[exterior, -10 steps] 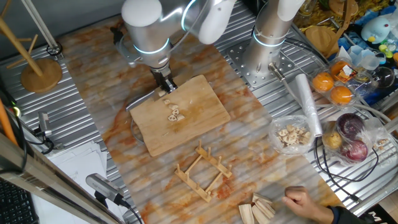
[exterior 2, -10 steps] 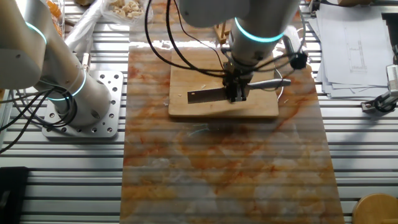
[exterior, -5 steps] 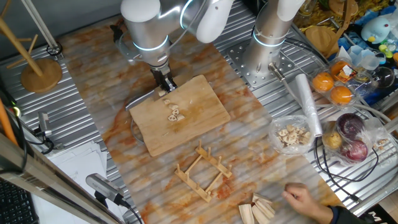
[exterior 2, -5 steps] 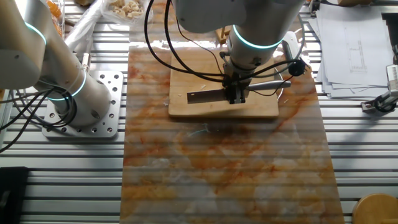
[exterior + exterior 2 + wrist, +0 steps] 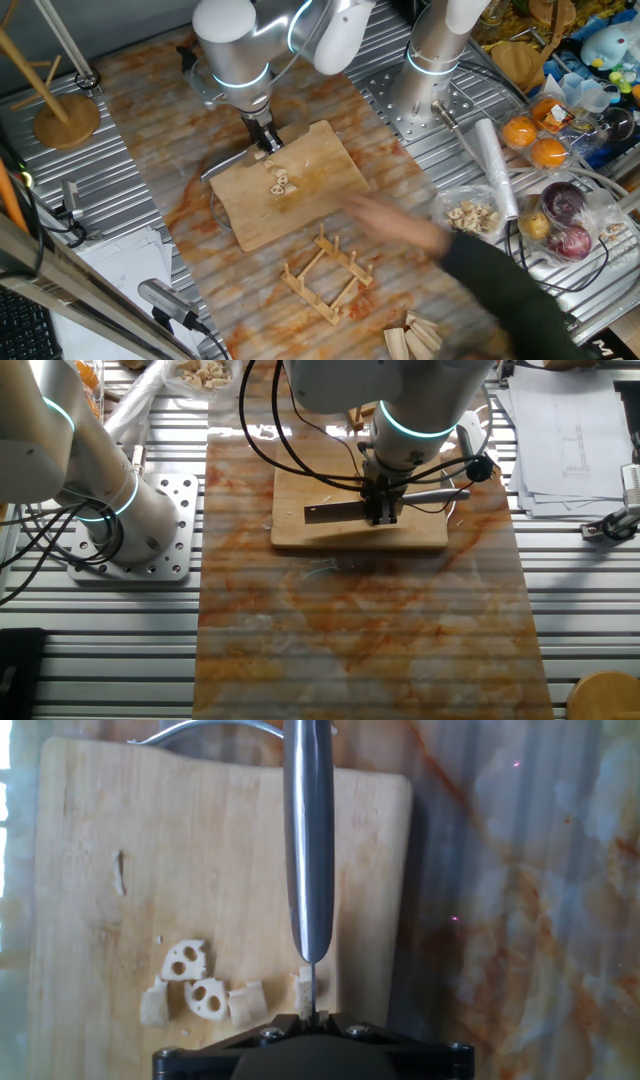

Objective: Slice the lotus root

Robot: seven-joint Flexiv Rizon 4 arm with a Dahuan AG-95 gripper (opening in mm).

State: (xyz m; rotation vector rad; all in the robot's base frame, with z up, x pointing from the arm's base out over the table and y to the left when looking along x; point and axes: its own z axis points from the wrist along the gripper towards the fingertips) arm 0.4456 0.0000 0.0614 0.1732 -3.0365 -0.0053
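Observation:
Several thin pale lotus root slices [image 5: 279,182] with small holes lie on the wooden cutting board [image 5: 310,210]. In the hand view, two holed slices [image 5: 187,960] and two stubby pieces [image 5: 247,1003] lie left of the knife. A small bit [image 5: 302,988] touches the blade. My gripper [image 5: 266,143] is shut on a steel knife [image 5: 308,850] and holds it over the board's far edge. The other fixed view shows the blade [image 5: 335,512] held upright over the board, with the gripper [image 5: 380,513] over it.
A person's blurred arm [image 5: 470,265] reaches in from the lower right toward the board. A wooden rack [image 5: 325,275] stands in front of the board. A clear bag of pale chips [image 5: 470,218], oranges [image 5: 535,140] and a second arm's base [image 5: 430,70] are at the right.
The person's hand has swept from the table's lower right corner up toward the cutting board. My gripper and the knife have shifted only slightly.

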